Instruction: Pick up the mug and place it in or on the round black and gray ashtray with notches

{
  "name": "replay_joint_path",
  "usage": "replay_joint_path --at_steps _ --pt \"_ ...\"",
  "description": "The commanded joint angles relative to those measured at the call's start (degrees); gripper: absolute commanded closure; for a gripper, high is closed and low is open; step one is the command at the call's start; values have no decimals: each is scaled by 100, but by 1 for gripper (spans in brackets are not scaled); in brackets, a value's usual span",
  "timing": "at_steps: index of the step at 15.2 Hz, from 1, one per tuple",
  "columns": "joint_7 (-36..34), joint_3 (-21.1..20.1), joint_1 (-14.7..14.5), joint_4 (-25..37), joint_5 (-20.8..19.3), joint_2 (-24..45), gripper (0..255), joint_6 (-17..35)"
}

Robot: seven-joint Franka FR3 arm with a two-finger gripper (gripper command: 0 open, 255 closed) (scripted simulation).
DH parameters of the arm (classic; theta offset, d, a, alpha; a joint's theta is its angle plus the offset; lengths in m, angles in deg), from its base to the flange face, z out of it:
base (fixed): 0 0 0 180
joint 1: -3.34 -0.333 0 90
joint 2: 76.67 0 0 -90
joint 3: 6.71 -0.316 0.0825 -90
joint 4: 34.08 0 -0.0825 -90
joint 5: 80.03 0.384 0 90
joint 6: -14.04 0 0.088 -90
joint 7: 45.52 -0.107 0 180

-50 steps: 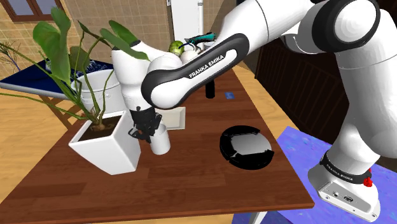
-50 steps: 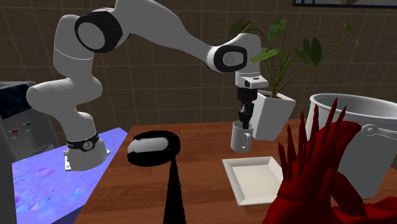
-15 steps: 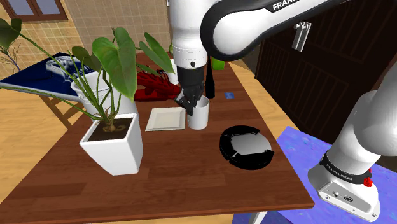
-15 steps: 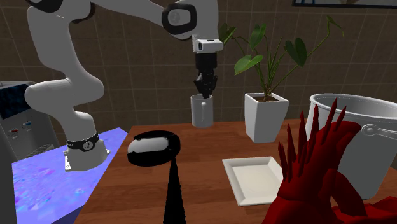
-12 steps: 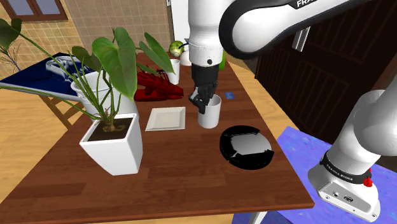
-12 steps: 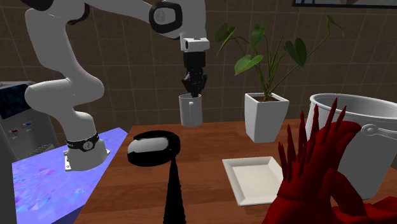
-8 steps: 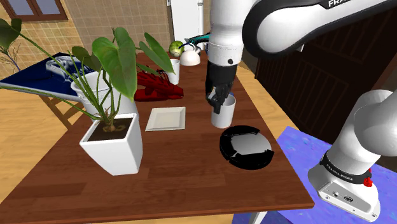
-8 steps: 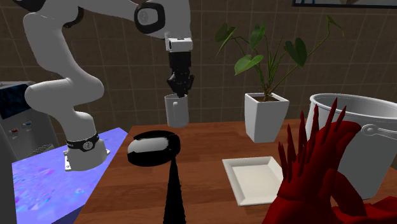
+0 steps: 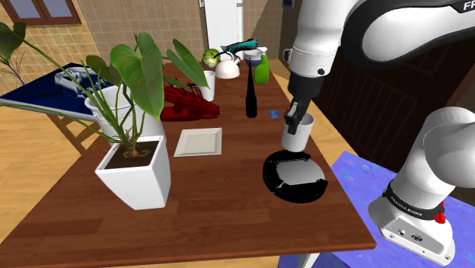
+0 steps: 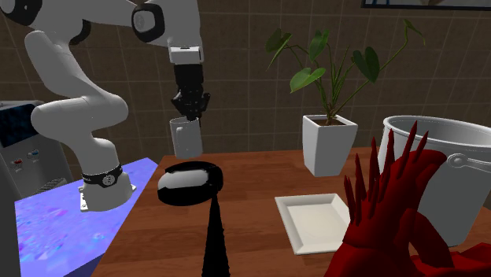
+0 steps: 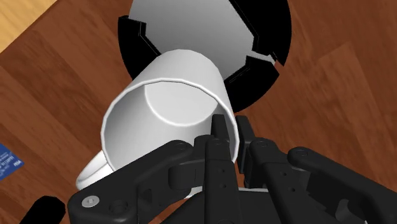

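White and plain, the mug (image 9: 297,135) hangs in the air directly above the ashtray (image 9: 295,175), close over it but not touching. The black gripper (image 9: 295,116) holds it by the rim. In the wrist view, one finger (image 11: 219,137) reaches inside the mouth and the other presses the outer wall, so the rim is pinched between them. In that view the mug is seen mouth-first and a little tilted. Its handle (image 11: 95,172) sticks out on the side turned away from the ashtray, and its base lies over the ashtray's notched edge. The ashtray is round, with a black notched rim and a shiny grey inside, and it lies flat on the brown wooden table (image 9: 205,221). The second exterior view shows a clear gap between the mug's base and the ashtray's top. A white square plate (image 9: 199,141) lies on the table to the shoulder view's left of the ashtray, well apart from it. A white square planter (image 9: 137,173) with a broad-leaved green plant stands farther off on that same side. Beyond the ashtray, toward the far end of the table, a slim black bottle (image 9: 251,95) stands upright. A small blue card (image 9: 274,115) lies just to the shoulder view's right of that bottle's base. A red spiky object (image 9: 186,105) rests beyond the plate, farther from the ashtray.
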Motion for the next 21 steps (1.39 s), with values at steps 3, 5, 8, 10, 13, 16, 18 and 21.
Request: replay_joint_path --at_steps 3,5,8,10,13,16,18,21 --pt "17 -30 -27 -284 45 -12 255 270" --pt "12 -63 -33 -411 66 29 255 438" --pt "5 -115 -41 -594 97 105 255 697" --pt "-2 -151 -45 -710 117 166 255 873" --pt "-13 -208 -48 -877 146 272 255 1145" --pt "-25 -262 -48 -1016 168 383 255 1393" --pt "-25 -262 -48 -1016 168 383 255 1393" --pt "-25 -262 -48 -1016 168 383 255 1393"
